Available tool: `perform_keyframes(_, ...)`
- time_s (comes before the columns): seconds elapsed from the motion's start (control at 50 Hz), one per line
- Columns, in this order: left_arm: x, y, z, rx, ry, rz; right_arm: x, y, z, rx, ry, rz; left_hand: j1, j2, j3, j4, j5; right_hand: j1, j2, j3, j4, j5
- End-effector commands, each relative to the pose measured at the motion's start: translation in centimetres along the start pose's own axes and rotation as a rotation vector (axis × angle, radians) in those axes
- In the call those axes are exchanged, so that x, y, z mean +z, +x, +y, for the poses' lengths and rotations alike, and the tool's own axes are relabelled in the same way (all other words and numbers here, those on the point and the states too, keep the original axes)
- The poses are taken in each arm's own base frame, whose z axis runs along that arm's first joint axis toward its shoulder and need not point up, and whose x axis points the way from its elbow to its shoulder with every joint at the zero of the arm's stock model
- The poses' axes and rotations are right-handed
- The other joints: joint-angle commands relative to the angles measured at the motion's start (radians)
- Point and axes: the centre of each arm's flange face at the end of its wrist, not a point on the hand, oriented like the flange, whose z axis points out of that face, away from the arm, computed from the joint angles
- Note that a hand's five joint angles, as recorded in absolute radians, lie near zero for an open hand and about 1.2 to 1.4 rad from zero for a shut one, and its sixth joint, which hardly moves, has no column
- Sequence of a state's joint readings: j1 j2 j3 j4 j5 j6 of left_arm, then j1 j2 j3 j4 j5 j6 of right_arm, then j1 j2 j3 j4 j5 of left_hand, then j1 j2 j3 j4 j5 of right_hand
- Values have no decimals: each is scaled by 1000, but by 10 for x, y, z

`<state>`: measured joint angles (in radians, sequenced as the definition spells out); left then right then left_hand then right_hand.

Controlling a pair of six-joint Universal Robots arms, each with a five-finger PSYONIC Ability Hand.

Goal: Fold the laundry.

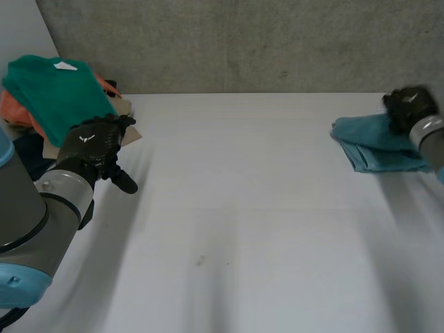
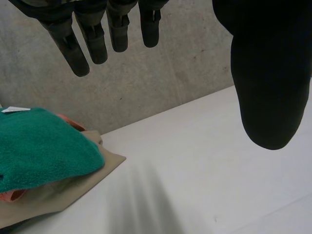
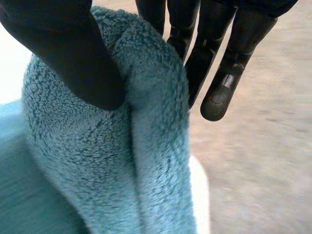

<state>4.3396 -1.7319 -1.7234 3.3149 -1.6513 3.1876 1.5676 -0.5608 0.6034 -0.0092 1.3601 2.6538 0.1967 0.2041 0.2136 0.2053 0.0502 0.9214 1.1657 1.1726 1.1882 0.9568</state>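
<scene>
While right hand (image 1: 409, 107) pinches the blue towel (image 1: 377, 143) and left hand (image 1: 94, 143) spreads empty, white table (image 1: 243, 208) abuts concrete wall (image 1: 243, 41)

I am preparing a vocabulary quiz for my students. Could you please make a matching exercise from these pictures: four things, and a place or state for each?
1. green fleece cloth
2. light blue terry towel
3. left robot hand
4. right robot hand

A. pinching a towel
B. open, holding nothing
C. on top of the laundry pile
D. folded on the white table

Pairs: 1-C, 2-D, 3-B, 4-A
</scene>
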Motion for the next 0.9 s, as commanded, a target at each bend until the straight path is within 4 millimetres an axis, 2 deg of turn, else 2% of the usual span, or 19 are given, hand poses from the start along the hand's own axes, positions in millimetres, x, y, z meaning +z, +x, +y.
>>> perform_keyframes(0.02,0,0,0,0,-1,-1,6,32,-25,258,98,167,-22,-30,-39,-31,-50,475,231,224,208,265)
perform_keyframes(0.12,0,0,0,0,-1,-1,0,-8,8,199,-17,-14,-22,-30,-39,-31,-50,475,231,224,208,265)
perform_keyframes(0.18,0,0,0,0,-1,-1,-2,-18,19,155,-43,-55,-22,-30,-39,-31,-50,475,231,224,208,265)
perform_keyframes(0.28,0,0,0,0,-1,-1,-2,-27,35,116,-77,-73,-22,-30,-39,-31,-50,475,231,224,208,265)
perform_keyframes(0.4,0,0,1,0,-2,1,-3,-28,34,107,-79,-80,-22,-30,-39,-31,-50,475,231,224,208,265)
perform_keyframes(0.44,0,0,0,0,-1,-1,-5,-28,32,109,-87,-89,-22,-30,-39,-31,-50,403,159,152,136,193)
perform_keyframes(0.48,0,0,1,0,-2,-1,-7,-27,30,111,-101,-97,-22,-30,-39,-31,-50,41,-204,-211,-226,-169)
perform_keyframes(0.5,0,0,1,0,-2,1,-9,-27,29,108,-117,-103,-22,-30,-39,-31,-50,-351,-595,-602,-618,-561)
perform_keyframes(0.54,0,0,1,0,-2,1,-12,-28,24,102,-124,-116,-22,-30,-39,-31,-50,-670,-915,-921,-937,-880)
perform_keyframes(0.56,-1,0,1,0,-2,1,-15,-26,19,99,-131,-120,-22,-30,-39,-31,-50,-747,-991,-998,-1014,-957)
perform_keyframes(0.74,-1,0,0,0,-2,1,-35,-2,-21,91,-107,-92,-22,-30,-39,-31,-50,-747,-991,-998,-1014,-957)
perform_keyframes(0.82,-1,0,0,0,-1,1,-49,10,-49,100,-74,-69,-22,-30,-39,-31,-50,-747,-991,-998,-1014,-957)
perform_keyframes(0.9,-1,0,-1,0,3,2,-62,9,-60,126,-73,-79,-22,-30,-39,-31,-50,-747,-991,-998,-1014,-957)
